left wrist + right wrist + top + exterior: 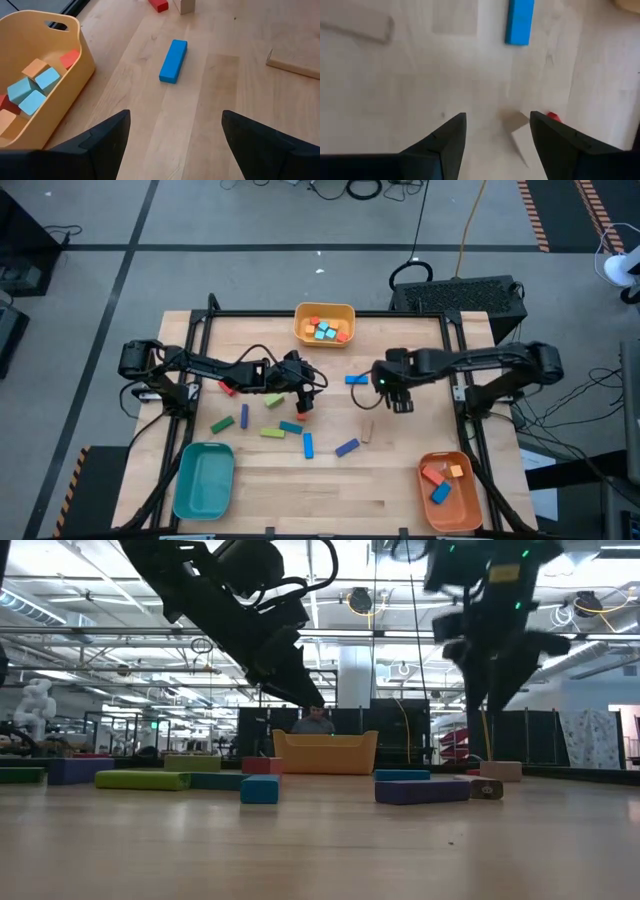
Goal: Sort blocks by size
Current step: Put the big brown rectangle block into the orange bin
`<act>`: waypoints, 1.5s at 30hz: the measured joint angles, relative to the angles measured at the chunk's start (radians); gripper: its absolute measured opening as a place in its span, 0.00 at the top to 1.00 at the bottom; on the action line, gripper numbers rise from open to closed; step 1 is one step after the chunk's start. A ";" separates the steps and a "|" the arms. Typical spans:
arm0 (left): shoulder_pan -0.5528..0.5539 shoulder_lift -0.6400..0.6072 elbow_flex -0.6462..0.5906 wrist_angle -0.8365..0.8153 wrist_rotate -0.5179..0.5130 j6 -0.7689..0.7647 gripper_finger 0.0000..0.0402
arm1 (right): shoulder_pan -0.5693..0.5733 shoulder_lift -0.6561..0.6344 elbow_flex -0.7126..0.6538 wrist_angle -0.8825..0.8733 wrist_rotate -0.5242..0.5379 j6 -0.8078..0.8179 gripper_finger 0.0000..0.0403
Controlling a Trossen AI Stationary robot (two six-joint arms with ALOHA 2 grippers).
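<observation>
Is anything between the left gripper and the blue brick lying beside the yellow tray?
Nothing visible. The left gripper hangs open above bare wood, and the blue brick lies ahead of it with only table between. The yellow tray sits off to one side, clear of that path.

High view: overhead, straight down, far; covers whole table (330,490), both arms. Low view: tabletop height, level across table toward room; nearest blocks close. Left wrist view: close, angled down past own fingers (100,140); shares yellow tray (75,65) and blue bar (173,61) with high view. Right wrist view: close, steeply down; same blue bar (520,21).
</observation>
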 joint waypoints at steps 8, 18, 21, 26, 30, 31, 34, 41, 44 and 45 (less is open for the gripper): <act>0.001 0.000 0.000 -0.010 -0.004 -0.001 0.22 | -0.080 0.131 0.000 -0.027 0.057 -0.165 0.49; 0.003 0.000 0.000 -0.024 -0.004 0.002 0.22 | -0.160 0.182 -0.005 -0.025 0.079 -0.247 0.49; 0.003 0.000 0.000 -0.032 -0.004 0.001 0.22 | -0.183 0.190 -0.020 -0.019 0.079 -0.266 0.49; 0.003 0.000 0.000 -0.035 -0.004 -0.001 0.22 | -0.215 0.214 -0.055 0.011 0.080 -0.302 0.49; 0.003 0.000 0.000 -0.040 -0.004 -0.002 0.22 | -0.233 0.232 -0.083 0.062 0.082 -0.320 0.49; 0.003 0.000 0.000 -0.042 -0.004 -0.002 0.22 | -0.236 0.239 -0.087 0.069 0.081 -0.325 0.49; 0.003 0.000 0.000 -0.044 -0.004 -0.002 0.22 | -0.241 0.256 -0.096 0.092 0.075 -0.327 0.49; 0.003 0.000 0.000 -0.045 -0.006 -0.006 0.22 | -0.240 0.272 -0.096 0.095 0.072 -0.283 0.64; 0.003 0.000 0.000 -0.045 -0.018 -0.007 0.22 | -0.240 0.271 -0.095 0.090 0.075 -0.239 0.72; 0.003 0.000 0.000 -0.045 -0.025 -0.008 0.22 | -0.240 0.270 -0.095 0.087 0.075 -0.223 0.72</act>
